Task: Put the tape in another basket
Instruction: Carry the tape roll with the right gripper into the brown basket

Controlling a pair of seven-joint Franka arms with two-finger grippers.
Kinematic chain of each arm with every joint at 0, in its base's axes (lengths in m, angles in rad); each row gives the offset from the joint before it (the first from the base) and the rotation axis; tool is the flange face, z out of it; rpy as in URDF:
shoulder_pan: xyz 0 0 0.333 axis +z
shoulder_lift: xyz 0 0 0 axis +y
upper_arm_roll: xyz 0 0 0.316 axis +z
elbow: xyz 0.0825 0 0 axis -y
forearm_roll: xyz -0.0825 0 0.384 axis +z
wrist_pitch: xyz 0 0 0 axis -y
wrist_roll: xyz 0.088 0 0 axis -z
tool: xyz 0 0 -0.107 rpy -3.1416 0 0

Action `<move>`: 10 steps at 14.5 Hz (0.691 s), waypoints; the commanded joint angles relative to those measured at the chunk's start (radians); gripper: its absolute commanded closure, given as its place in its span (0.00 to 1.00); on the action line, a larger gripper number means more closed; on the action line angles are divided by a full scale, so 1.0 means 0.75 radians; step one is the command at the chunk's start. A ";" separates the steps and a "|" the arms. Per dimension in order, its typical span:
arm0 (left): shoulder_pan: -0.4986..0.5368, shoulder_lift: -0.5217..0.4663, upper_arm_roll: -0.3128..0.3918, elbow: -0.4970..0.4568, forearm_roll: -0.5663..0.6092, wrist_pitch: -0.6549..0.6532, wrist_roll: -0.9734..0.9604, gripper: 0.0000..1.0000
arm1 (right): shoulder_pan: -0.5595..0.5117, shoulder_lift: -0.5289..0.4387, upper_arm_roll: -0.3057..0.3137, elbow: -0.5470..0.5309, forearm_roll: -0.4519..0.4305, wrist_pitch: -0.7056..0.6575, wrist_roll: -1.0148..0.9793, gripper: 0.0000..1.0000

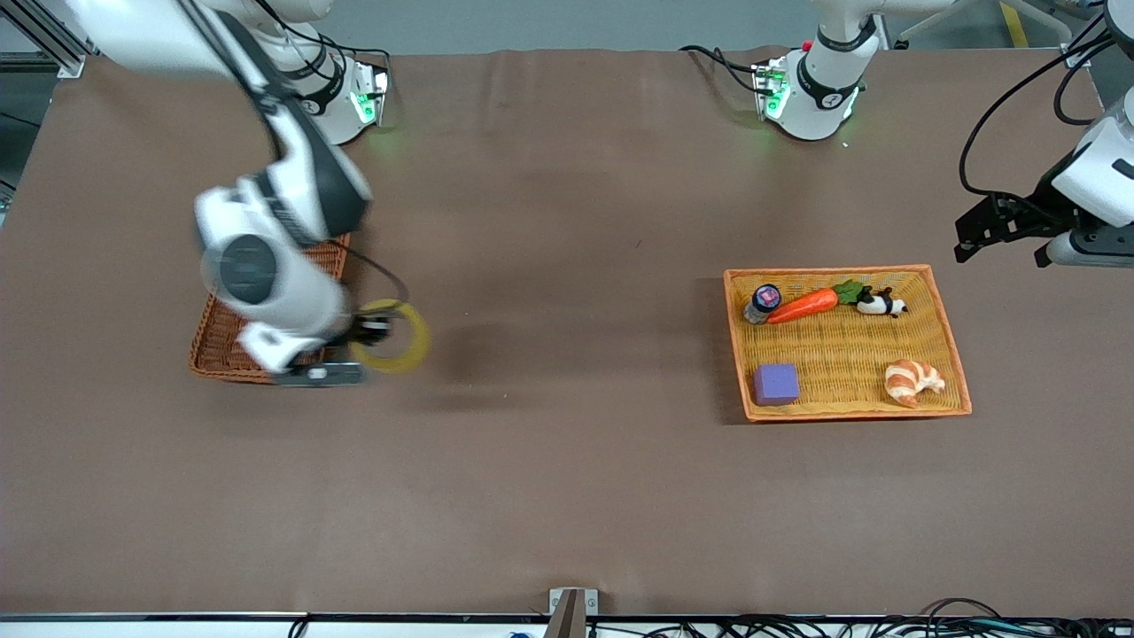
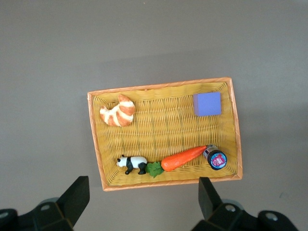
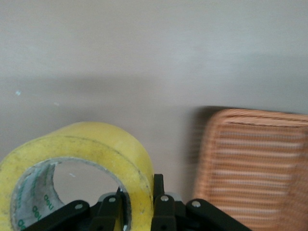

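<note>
The right claw (image 1: pixel 370 332) is clamped across the wall of the tape (image 1: pixel 394 337), one finger inside the ring, so the roll hangs roughly flat over the tabletop (image 1: pixel 567 461) just at 3 o'clock of the basket (image 1: pixel 232 350), presumably awaiting release there. The left claw (image 1: pixel 999 232), spread open, waits above the tray (image 1: pixel 842 409), holding nothing.

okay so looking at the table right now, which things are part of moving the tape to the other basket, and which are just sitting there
Part of the job:
tape, held in the right gripper
brown basket

Just lying about:
yellow tray holding a carrot, croissant, purple block, panda toy, small bottle
left gripper, waiting open
</note>
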 commanded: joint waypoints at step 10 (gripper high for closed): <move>0.066 0.051 -0.075 0.101 -0.002 -0.039 0.011 0.00 | -0.010 -0.314 -0.522 -0.829 0.100 0.578 -0.711 0.99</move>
